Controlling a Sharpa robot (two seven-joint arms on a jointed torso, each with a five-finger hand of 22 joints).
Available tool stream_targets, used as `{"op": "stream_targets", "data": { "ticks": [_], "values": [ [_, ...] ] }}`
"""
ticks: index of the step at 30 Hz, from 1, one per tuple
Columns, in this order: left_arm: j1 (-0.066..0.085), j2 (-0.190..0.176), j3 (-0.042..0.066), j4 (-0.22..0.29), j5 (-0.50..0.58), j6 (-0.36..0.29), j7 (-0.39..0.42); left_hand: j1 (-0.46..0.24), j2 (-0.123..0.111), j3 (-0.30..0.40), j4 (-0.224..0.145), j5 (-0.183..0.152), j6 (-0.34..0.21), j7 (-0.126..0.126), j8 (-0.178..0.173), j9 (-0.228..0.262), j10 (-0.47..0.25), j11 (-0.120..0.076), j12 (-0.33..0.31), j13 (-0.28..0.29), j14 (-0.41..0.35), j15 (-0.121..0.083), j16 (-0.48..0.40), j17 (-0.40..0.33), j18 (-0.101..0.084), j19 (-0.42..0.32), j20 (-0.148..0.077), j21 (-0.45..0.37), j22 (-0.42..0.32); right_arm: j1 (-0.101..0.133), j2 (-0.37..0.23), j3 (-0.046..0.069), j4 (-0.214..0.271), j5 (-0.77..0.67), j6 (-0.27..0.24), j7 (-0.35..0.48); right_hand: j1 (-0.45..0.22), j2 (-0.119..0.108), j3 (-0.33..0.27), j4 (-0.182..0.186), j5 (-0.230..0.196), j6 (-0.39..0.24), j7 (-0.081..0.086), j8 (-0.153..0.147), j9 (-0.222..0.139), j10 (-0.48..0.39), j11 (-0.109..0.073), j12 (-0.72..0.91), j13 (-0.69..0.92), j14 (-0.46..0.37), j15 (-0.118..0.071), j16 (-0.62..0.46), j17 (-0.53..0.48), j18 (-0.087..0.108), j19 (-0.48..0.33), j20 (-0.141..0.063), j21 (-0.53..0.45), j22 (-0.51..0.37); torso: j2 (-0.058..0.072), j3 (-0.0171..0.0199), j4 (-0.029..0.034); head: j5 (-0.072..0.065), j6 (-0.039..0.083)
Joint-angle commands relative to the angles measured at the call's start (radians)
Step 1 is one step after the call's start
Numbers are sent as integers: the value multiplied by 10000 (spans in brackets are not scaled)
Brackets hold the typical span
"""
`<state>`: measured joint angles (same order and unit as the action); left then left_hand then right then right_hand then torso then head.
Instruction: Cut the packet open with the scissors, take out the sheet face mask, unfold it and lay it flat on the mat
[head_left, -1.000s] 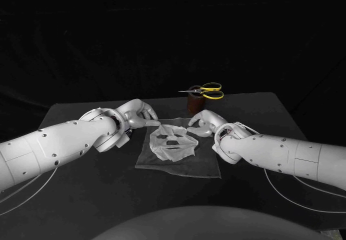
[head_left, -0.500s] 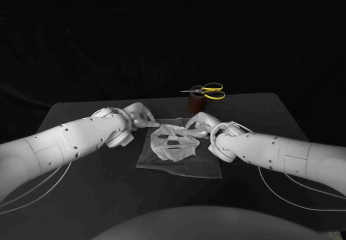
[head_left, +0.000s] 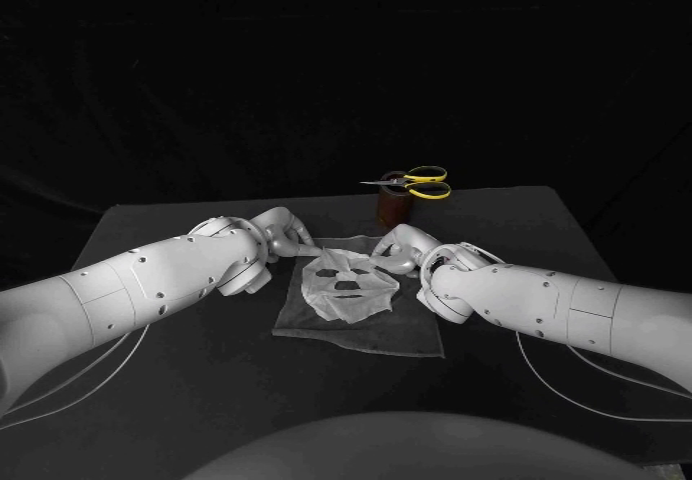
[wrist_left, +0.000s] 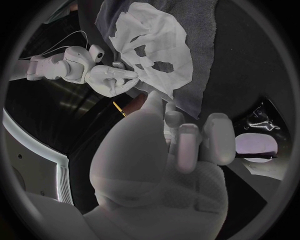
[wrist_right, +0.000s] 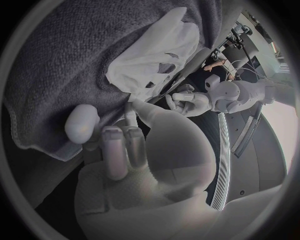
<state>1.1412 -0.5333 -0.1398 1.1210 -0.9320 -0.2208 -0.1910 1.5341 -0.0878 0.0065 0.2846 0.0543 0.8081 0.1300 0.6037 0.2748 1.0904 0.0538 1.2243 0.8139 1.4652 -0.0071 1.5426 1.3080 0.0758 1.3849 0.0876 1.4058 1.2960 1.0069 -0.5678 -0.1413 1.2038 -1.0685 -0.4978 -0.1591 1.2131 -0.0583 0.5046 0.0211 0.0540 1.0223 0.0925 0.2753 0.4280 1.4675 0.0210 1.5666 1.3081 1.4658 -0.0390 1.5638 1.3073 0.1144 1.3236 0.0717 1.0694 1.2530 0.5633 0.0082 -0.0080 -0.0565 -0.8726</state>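
While the sheet face mask (head_left: 346, 285) lies unfolded on the grey mat (head_left: 368, 338) at the centre of the frame, its eye and mouth holes showing, both hands sit at its upper edge. The left hand (head_left: 284, 236) is at the mask's upper left corner, and the right hand (head_left: 400, 247) is at its upper right corner. In the left wrist view the left hand's fingers (wrist_left: 187, 145) are curled close together, with the thumb reaching toward the mask's edge. I cannot tell whether it pinches the sheet. In the right wrist view the right hand's fingers (wrist_right: 122, 145) bend down over the mat's border beside the mask, and I cannot tell a grip there either. In the upper middle of the frame, yellow-handled scissors (head_left: 414, 182) rest on a brown holder (head_left: 391, 208) on the black table (head_left: 159, 380).
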Motion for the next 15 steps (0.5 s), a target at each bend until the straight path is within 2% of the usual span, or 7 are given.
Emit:
{"op": "stream_targets", "data": {
  "ticks": [1, 8, 15],
  "values": [
    [-2, 70, 4, -3, 57, 131, 144, 136, 8, 101, 1, -55, 105, 1, -61, -26, 51, -12, 73, 32, 876, -50, 57, 2056, -76, 57, 1, 67, 25, -4, 15, 1, -24, 28, -73, 157, 101, 160, 172, -90, -39, 136, -55, 97, 68, 1033, -111, 42, 2627, 1050, -102, 70, 2635, -62, 63, -71, 98, 86, -8, 8, 7, 4, 0],
    [-22, 196, -12, -117, -113, 74, 274, 283, -35, 158, -19, -55, 139, -12, -101, -75, 90, -24, 155, 146, 884, -59, 69, 2083, -78, 58, -9, 78, 38, -1, 59, 2, -97, 26, -401, 206, 333, 241, 555, -397, -53, 300, -150, 305, 247, 1033, -207, 42, 2627, 1050, -199, 70, 2635, -89, 126, -180, 199, 182, 0, 1, -4, 30, 0],
    [-100, 387, -93, -321, -588, -182, 422, 173, -271, 34, 44, -59, 140, 46, -172, -145, 119, 22, 241, 229, 887, -33, 75, 2094, -84, 63, -5, 93, 56, 23, 144, 3, -217, -38, -700, 201, 399, 238, 797, -588, -55, 413, -187, 454, 374, 1033, -244, 42, 2627, 1050, -235, 70, 2635, -111, 178, -223, 297, 265, 13, -3, -4, 11, 0]
  ]
}}
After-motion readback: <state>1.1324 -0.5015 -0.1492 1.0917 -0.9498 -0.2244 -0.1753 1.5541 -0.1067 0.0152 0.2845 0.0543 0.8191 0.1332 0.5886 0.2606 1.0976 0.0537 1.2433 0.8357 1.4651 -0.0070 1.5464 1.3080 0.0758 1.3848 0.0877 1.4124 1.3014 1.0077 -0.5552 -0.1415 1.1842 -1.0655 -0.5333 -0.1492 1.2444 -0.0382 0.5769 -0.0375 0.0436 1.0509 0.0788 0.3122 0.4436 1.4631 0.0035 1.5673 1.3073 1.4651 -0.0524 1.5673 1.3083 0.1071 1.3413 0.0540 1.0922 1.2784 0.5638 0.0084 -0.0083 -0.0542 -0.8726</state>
